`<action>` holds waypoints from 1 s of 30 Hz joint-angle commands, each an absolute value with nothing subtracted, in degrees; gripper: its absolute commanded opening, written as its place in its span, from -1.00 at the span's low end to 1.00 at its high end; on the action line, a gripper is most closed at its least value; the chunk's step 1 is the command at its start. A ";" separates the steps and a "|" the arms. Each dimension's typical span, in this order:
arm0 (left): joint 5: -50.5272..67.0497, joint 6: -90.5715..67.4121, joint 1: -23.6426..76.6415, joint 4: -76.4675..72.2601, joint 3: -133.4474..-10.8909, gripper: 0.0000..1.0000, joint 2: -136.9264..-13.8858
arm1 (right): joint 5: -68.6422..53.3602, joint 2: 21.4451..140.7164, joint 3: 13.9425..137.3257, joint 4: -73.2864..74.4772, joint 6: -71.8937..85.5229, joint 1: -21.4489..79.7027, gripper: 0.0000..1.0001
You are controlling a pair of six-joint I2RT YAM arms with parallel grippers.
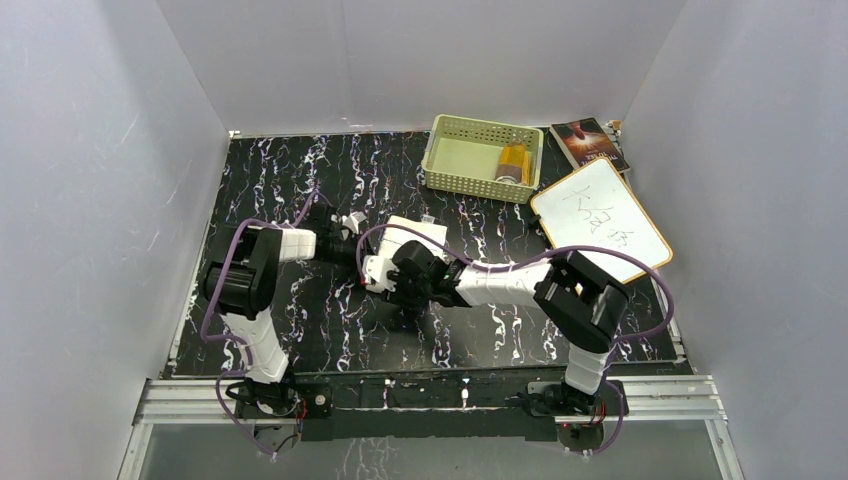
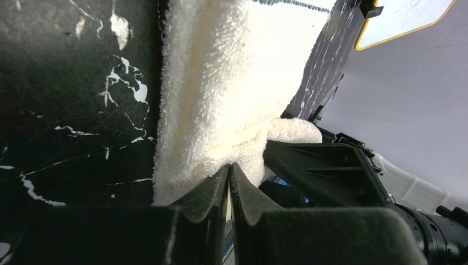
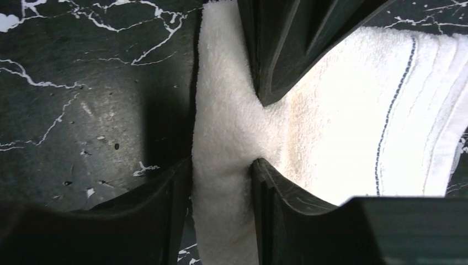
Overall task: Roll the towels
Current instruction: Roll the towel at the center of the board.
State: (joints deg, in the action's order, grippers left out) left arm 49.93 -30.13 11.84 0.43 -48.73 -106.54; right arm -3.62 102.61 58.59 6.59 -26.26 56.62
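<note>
rolling of the cream towel (image 3: 331, 110) at frame centre looks barely begun: right gripper (image 3: 222, 163) pinches a bunched fold, left gripper (image 2: 230, 168) nips its edge alongside, most cloth flat. mustard towel (image 1: 513, 165) seems rolled inside the basket (image 1: 450, 150), upper right.

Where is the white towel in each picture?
Top external: the white towel lies mid-table, half hidden between the two arms.
Left wrist: the towel runs from the top centre down to the middle.
Right wrist: the towel fills the centre and right, and its thick edge runs top to bottom.
Shared landmark: the black marbled table under it.
</note>
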 commanded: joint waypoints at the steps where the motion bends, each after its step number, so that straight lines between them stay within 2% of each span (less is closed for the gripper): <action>1: 38.13 -24.40 11.79 8.62 -48.96 -0.84 -109.84 | 0.63 105.76 57.31 4.58 -24.32 56.85 -0.24; 6: 40.18 -24.47 11.68 9.95 -50.24 -0.81 -109.22 | 2.82 108.62 57.32 5.75 -22.91 56.84 -0.50; 9: 44.01 -25.61 10.73 9.75 -51.07 -0.77 -107.81 | 1.56 109.01 57.75 7.71 -21.51 56.80 -0.75; 13: 48.26 -26.91 7.14 13.61 -56.13 -0.50 -101.69 | -3.68 107.08 59.33 11.27 -17.57 56.17 -0.96; 16: 46.54 -25.66 3.66 19.00 -62.08 -0.32 -96.17 | -14.39 104.12 61.08 13.74 -13.10 54.31 -1.00; 21: 46.42 -25.24 -1.02 21.65 -65.07 -0.24 -90.06 | -36.13 103.07 65.68 17.14 -4.56 49.33 -1.00; 24: 46.98 -24.44 -1.18 22.09 -63.88 -0.24 -88.34 | -48.47 103.94 66.90 15.99 1.32 45.90 -1.00; 30: 49.46 -22.83 -0.61 22.11 -60.75 -0.40 -86.94 | -61.93 110.00 69.72 11.18 15.37 40.00 -1.00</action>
State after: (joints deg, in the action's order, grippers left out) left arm 47.05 -24.51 -1.28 18.11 -62.72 -88.20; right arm -46.54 106.37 66.02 14.92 2.87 43.07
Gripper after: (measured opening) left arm 0.316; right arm 0.145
